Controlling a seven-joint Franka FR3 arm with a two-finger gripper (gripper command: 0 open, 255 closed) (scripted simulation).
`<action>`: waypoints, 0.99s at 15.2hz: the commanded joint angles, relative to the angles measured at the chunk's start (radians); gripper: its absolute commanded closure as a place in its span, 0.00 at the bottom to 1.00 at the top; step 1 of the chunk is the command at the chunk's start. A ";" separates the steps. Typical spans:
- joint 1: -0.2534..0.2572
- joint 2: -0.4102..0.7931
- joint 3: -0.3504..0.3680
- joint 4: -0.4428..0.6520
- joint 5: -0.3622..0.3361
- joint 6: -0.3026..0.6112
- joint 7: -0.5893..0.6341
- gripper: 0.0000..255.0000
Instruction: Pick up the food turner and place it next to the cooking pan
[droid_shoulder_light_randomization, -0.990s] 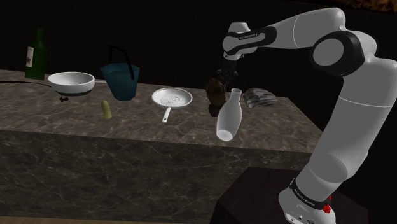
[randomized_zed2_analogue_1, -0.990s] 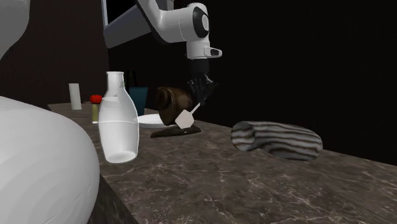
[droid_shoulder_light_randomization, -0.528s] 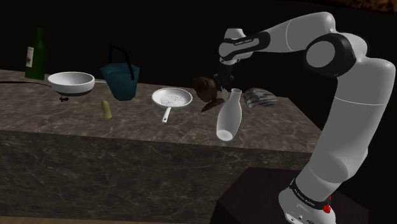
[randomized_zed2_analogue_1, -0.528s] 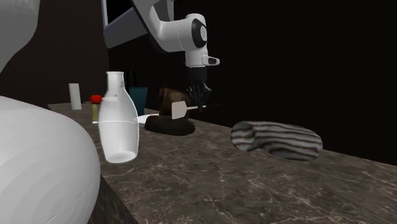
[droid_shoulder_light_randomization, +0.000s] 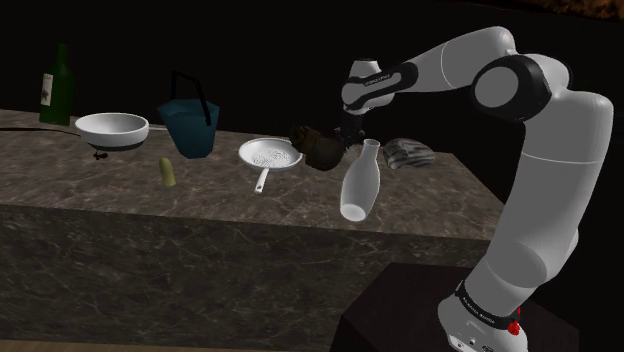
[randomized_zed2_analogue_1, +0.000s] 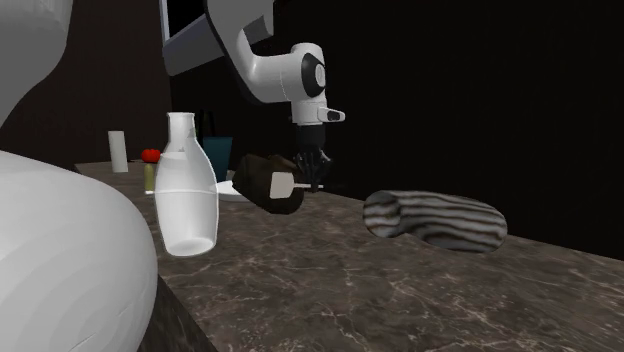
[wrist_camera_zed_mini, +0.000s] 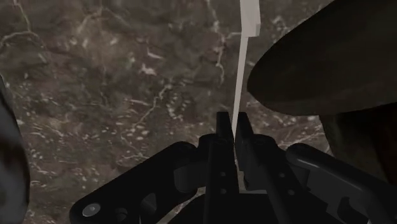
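Currently the end effector (wrist_camera_zed_mini: 232, 127) is clamped on the thin white turner (wrist_camera_zed_mini: 241, 76), holding it over the tabletop (droid_shoulder_light_randomization: 230, 190), near the white pan (droid_shoulder_light_randomization: 271, 154), on the shoulder view's right.

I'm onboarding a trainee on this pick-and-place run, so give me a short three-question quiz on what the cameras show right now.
1. True or false: the gripper has its jaws shut on the thin white handle of the food turner.
2. In the shoulder view, which thing stands nearest the gripper? A) green bottle B) white bottle C) teal bucket
3. Fill in: the handle of the white pan points toward the shoulder view's ____ edge.
Key: 1 true; 2 B; 3 bottom.
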 joint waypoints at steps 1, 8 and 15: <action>0.001 0.012 0.001 -0.010 0.000 0.022 0.003 1.00; 0.000 0.051 0.002 -0.049 0.003 0.101 0.003 1.00; 0.001 0.051 0.001 -0.049 0.003 0.101 0.002 1.00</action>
